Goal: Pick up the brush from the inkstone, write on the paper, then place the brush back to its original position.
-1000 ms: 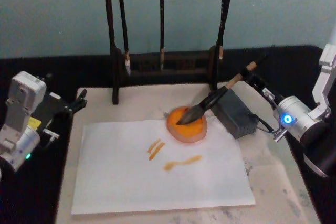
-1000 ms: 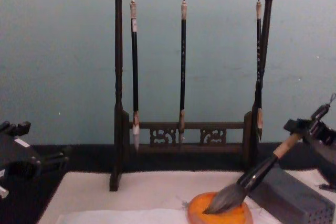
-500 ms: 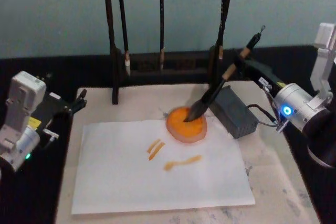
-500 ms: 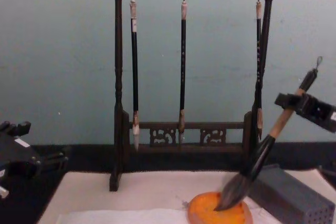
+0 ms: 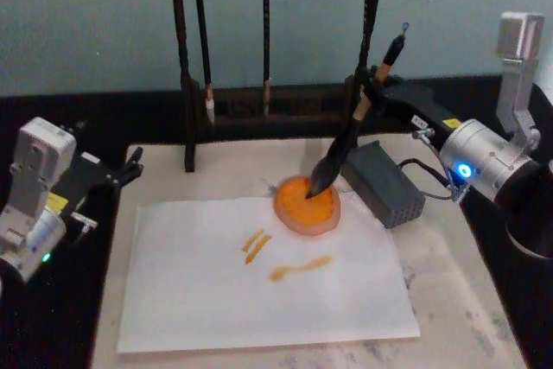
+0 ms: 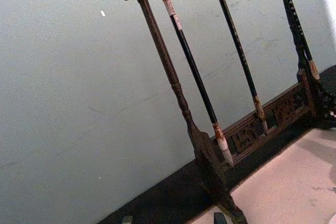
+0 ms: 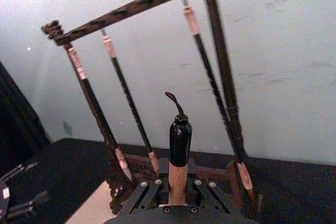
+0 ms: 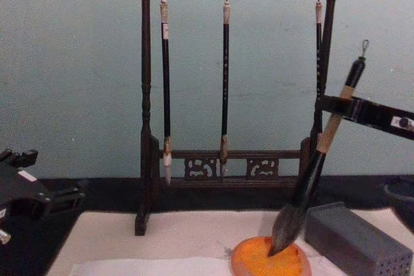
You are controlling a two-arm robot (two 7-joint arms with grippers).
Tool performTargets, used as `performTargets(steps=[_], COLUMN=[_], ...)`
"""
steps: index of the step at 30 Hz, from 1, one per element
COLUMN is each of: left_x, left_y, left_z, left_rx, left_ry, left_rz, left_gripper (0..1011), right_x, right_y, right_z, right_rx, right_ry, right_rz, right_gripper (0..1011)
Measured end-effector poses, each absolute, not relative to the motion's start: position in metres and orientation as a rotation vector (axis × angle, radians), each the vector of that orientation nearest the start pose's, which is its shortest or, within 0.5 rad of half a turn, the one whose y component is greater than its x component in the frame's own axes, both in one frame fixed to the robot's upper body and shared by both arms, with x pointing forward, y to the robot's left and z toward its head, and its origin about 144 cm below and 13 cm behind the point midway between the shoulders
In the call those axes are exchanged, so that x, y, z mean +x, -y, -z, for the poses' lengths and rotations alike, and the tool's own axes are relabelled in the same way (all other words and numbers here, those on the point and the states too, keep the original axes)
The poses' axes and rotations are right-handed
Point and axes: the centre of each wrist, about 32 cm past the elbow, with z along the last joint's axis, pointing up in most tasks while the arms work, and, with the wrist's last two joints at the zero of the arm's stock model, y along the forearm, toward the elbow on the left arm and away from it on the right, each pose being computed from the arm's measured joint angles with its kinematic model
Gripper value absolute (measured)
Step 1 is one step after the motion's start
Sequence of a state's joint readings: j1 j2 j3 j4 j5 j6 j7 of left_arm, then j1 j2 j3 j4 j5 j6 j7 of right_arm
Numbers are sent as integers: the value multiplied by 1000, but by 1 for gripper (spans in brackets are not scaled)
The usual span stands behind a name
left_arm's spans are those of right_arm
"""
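Note:
My right gripper (image 5: pixel 365 97) is shut on the tan handle of the brush (image 5: pixel 341 151), a little below its black end. The brush stands steeply, leaning toward the rack, its dark tuft tip resting in the orange inkstone (image 5: pixel 302 210). From the chest, the brush (image 8: pixel 310 176) slants down from the right gripper (image 8: pixel 333 106) into the inkstone (image 8: pixel 259 262). The right wrist view looks along the handle (image 7: pixel 177 179) between my fingers (image 7: pixel 149 188). The white paper (image 5: pixel 259 291) lies in front of the inkstone with three orange strokes (image 5: pixel 298 268). My left gripper (image 5: pixel 128 167) is parked open at the left.
A dark wooden rack (image 5: pixel 186 118) with three thin hanging brushes (image 8: pixel 226 82) stands behind the inkstone, close to the brush's upper end. A grey perforated block (image 5: pixel 386 184) sits just right of the inkstone. The cream mat (image 5: pixel 449 300) lies under the paper.
My right gripper rose and swung left toward the rack, tipping the brush from a low slant to nearly upright. The tuft tip stayed in the inkstone. The left arm has not moved.

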State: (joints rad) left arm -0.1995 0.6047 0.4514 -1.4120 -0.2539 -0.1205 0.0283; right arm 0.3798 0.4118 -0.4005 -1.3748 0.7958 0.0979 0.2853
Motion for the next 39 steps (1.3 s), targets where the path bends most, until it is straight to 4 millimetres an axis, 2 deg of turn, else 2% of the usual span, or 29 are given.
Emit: performTargets(steps=[13,25,39], left_x=[489,489,489], left_y=[-310,-310,-310], left_z=[-1140,-1140,-1140], left_rx=[305,304,304], left_ry=[285,285,285], left_rz=[-1248,-1248,-1248], left_gripper=[1001,1001,1001], right_x=[548,545,542], right_y=[248,242,214], right_z=[-1212,-1224,-1232], right_rx=[52,40,71], right_ry=[-128,-54,-32], right_rz=[922,877,792], right_gripper=[178,178,178])
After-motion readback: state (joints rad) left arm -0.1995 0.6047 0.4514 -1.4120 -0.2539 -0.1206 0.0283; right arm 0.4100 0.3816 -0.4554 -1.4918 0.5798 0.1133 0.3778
